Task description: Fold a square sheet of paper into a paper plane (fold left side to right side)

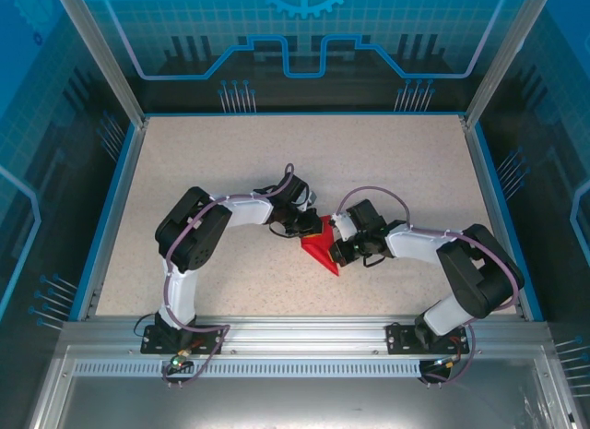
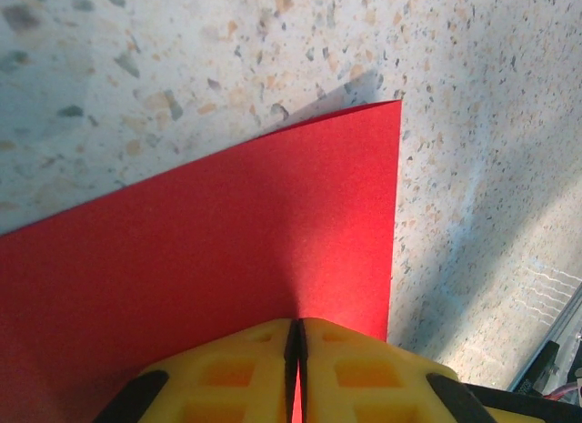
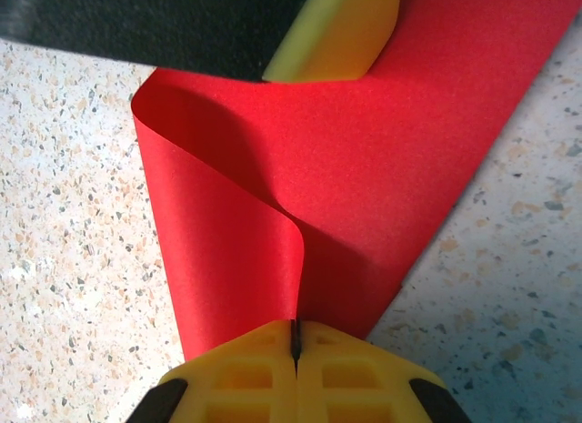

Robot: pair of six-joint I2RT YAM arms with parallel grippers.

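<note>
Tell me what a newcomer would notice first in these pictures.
The bright red sheet of paper stands out at the middle of the speckled table. In the right wrist view it bulges into a soft curl, the yellow right fingers shut on its edge; the left fingers are shut, tips on its face.

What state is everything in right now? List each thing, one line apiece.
square sheet of paper: red face out, bent into a loose curl between the two arms, not creased flat.
left gripper: jaws shut, tips on the face of the sheet.
right gripper: jaws shut on the sheet where it curls over.
</note>
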